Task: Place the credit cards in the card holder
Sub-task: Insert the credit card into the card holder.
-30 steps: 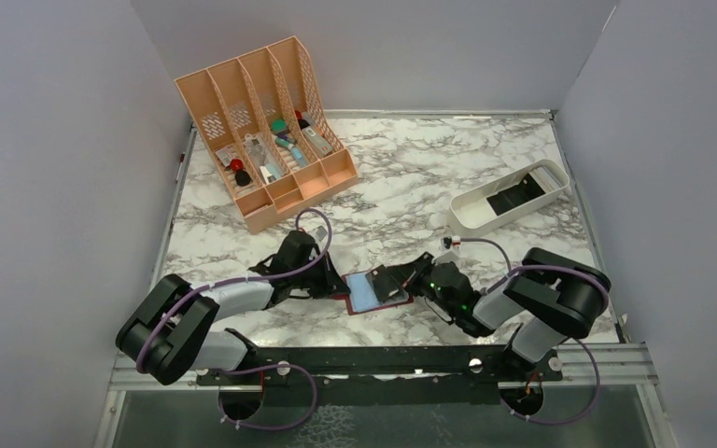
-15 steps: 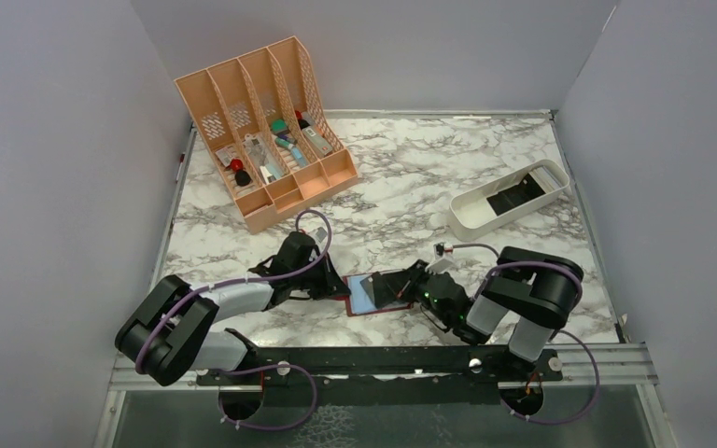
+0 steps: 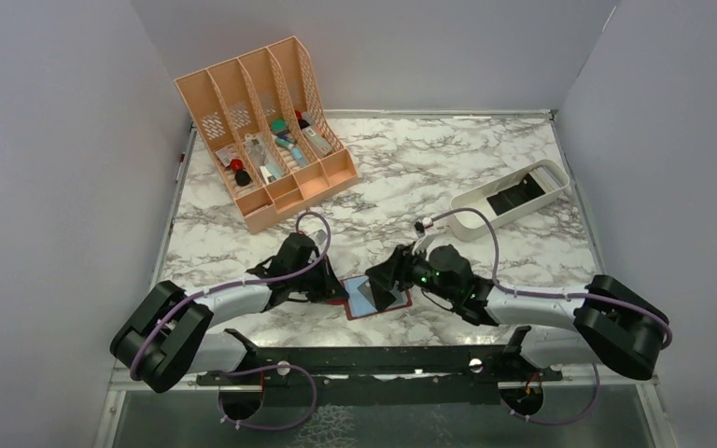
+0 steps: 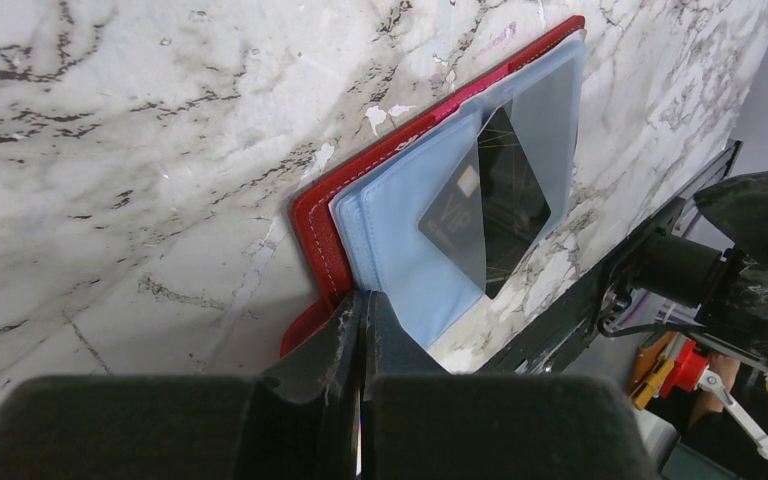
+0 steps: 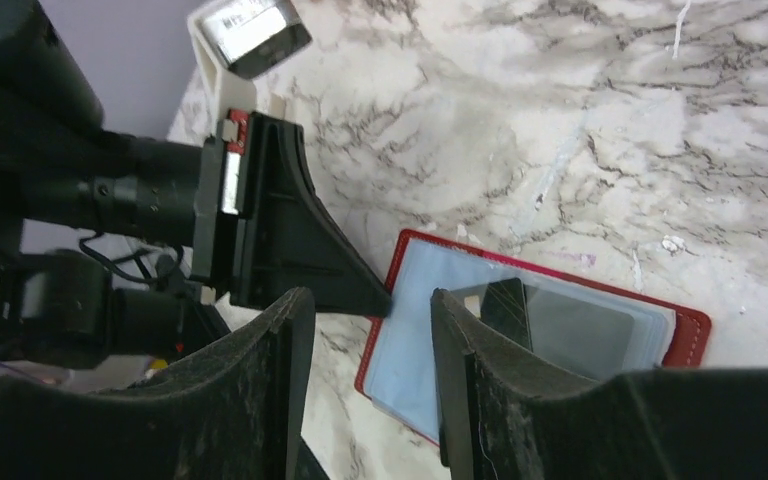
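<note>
Where it lies open near the front edge of the marble surface point(image 3: 411, 159), the red card holder point(image 4: 312, 215) shows pale blue pages, its long axis running left to right. The left gripper point(image 4: 359, 308) pinches its edge. Only the left wrist view reveals "VIP" on the dark credit card point(image 4: 490, 205), skewed in a pocket; the right gripper point(image 5: 370, 370) hovers spread, empty.

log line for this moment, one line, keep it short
left gripper: shut on wallet edge | right gripper: open over wallet | card: askew in clear pocket
</note>
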Robot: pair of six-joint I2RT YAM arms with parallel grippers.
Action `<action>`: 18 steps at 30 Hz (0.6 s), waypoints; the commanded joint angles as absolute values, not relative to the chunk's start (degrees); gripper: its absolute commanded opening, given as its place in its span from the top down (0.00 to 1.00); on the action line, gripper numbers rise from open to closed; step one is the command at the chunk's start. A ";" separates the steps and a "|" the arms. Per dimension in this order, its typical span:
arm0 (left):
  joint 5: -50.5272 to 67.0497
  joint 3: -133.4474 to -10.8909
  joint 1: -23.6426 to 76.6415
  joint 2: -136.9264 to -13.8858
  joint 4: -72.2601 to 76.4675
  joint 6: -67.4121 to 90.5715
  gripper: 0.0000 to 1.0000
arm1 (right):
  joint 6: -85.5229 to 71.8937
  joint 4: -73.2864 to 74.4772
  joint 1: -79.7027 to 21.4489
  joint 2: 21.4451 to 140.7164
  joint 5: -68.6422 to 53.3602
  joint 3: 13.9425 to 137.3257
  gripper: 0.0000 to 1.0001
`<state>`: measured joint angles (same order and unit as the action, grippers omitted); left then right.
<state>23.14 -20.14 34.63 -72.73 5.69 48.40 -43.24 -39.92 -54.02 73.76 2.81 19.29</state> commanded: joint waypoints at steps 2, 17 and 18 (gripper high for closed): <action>23.91 -21.61 34.89 -72.26 3.56 46.76 0.97 | -34.14 -11.76 -51.96 73.08 -8.91 26.77 0.47; 23.02 -21.53 34.92 -71.15 2.90 47.09 0.96 | -18.92 8.40 -48.25 91.69 -21.76 45.04 0.44; 23.01 -21.61 34.93 -71.14 2.88 47.11 0.96 | -18.32 9.10 -48.25 92.33 -21.21 45.49 0.44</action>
<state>23.11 -20.78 34.63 -72.18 3.64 47.70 -23.79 2.13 -48.27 89.52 -18.02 42.78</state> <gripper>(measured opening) 0.036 0.561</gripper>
